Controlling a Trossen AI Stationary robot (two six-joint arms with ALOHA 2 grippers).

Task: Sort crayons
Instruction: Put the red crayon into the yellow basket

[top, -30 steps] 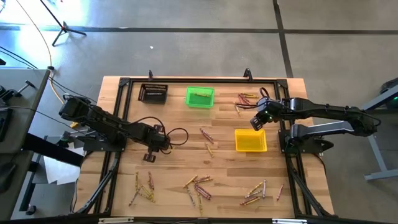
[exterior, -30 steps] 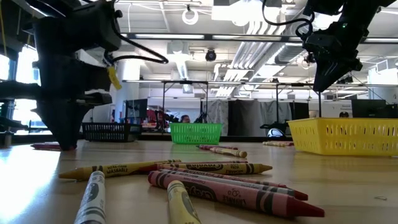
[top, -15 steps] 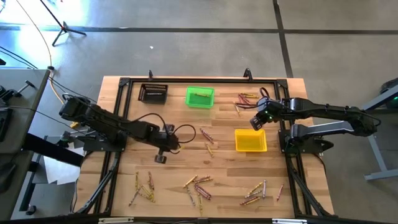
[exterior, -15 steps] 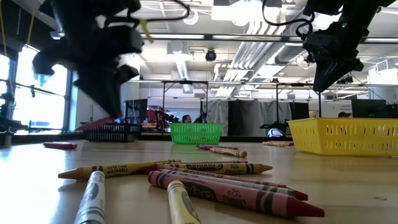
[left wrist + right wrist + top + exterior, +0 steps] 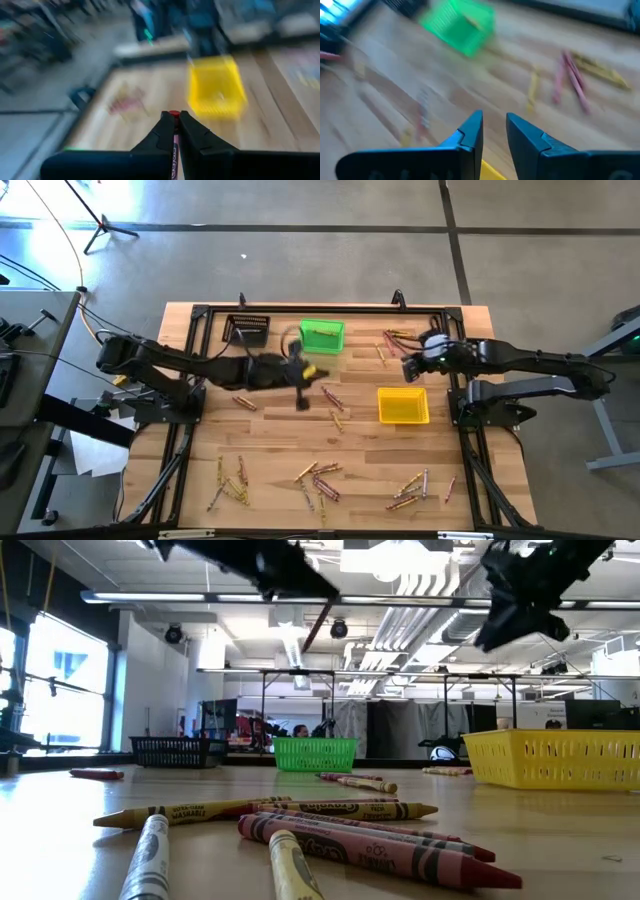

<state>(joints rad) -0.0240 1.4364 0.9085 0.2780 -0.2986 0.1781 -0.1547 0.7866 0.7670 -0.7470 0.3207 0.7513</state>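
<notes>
Thin paper-wrapped crayons point(image 5: 318, 480) lie scattered low in the overhead frame. The left gripper point(image 5: 174, 121) pinches a red crayon point(image 5: 174, 116), seen only from its wrist. The right gripper point(image 5: 494, 126), fingers narrowly apart and empty, hangs at centre-right.

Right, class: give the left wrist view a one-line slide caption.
Left gripper shut on a red crayon, facing the yellow bin across the table.

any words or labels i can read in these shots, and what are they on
Some text reads clearly.
The crayons nearest the low camera have printed wrappers, and the Crayola lettering can be read.
The red crayon in the left gripper shows marks on its wrapper, too blurred to read.
The green bin, yellow bin and black bin show no labels.
</notes>
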